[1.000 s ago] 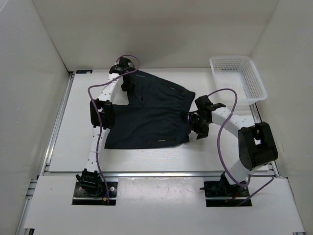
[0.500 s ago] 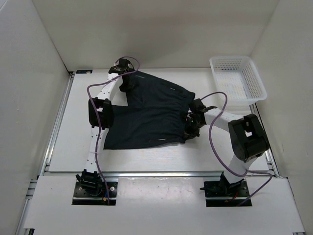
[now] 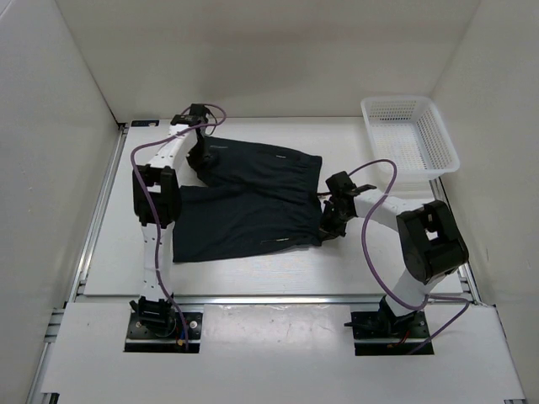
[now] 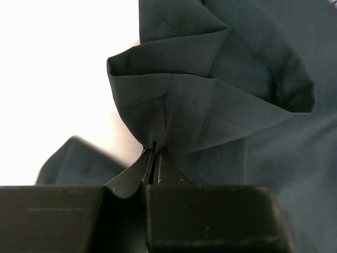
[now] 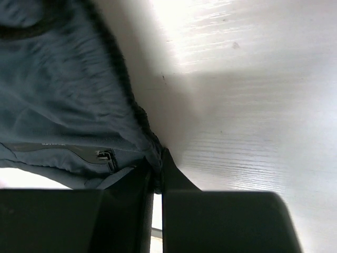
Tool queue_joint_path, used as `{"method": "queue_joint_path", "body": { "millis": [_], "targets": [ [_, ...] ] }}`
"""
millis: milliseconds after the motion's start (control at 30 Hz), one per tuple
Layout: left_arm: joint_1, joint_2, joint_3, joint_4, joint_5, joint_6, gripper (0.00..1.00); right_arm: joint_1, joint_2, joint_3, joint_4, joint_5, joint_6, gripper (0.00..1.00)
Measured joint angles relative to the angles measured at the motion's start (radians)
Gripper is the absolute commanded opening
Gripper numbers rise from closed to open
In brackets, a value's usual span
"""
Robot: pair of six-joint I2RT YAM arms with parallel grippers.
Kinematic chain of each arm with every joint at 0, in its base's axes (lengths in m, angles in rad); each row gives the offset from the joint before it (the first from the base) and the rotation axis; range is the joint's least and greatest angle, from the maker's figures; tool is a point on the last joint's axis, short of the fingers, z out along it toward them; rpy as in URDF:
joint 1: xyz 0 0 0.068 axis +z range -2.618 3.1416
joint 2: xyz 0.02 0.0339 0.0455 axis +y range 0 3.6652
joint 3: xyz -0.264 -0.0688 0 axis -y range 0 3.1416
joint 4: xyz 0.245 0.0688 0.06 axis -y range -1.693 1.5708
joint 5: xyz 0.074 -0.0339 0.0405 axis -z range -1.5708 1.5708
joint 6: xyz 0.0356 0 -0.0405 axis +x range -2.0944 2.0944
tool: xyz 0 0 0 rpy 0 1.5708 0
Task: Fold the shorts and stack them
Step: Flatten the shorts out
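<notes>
Both just snapped shut: left gripper pinches the shorts' hem bunched ahead of it, right gripper their waistband, so folding can start.

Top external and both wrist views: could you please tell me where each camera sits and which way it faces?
Top external: above and behind the robot, looking down on the table, shorts and white mesh basket; both arms show.
Left wrist: on the left arm, looking along the left claw, shut on a stitched hem.
Right wrist: on the right arm, looking along the right claw, shut on the waistband edge.
Shared: both wrist views show pinched shorts fabric.
</notes>
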Motion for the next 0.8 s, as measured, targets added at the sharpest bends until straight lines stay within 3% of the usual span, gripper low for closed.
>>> {"method": "queue_joint_path", "body": {
  "millis": [67, 100, 167, 233, 367, 767, 800],
  "targets": [
    [0.013, -0.030, -0.035, -0.009, -0.002, -0.008, 0.21, 0.000, -0.005, -0.003, 0.000, 0.009, 0.006, 0.00],
    [0.021, -0.039, -0.047, -0.010, -0.002, -0.010, 0.31, 0.000, -0.006, -0.005, 0.000, 0.012, 0.008, 0.00],
    [0.031, -0.046, -0.051, -0.009, 0.002, -0.008, 0.36, 0.000, -0.009, -0.006, 0.000, 0.016, 0.010, 0.00],
    [0.034, -0.046, -0.051, -0.007, 0.014, -0.012, 0.32, 0.000, -0.013, -0.010, 0.001, 0.022, 0.011, 0.00],
    [0.031, -0.046, -0.051, -0.007, 0.044, -0.011, 0.10, 0.000, -0.029, -0.024, 0.002, 0.034, 0.011, 0.00],
    [0.026, -0.059, 0.000, -0.025, 0.077, -0.010, 0.10, 0.000, -0.050, -0.038, -0.008, 0.058, 0.011, 0.00],
    [0.026, -0.074, -0.010, -0.028, 0.076, -0.010, 0.15, 0.000, -0.052, -0.039, -0.010, 0.061, 0.011, 0.00]
  ]
}}
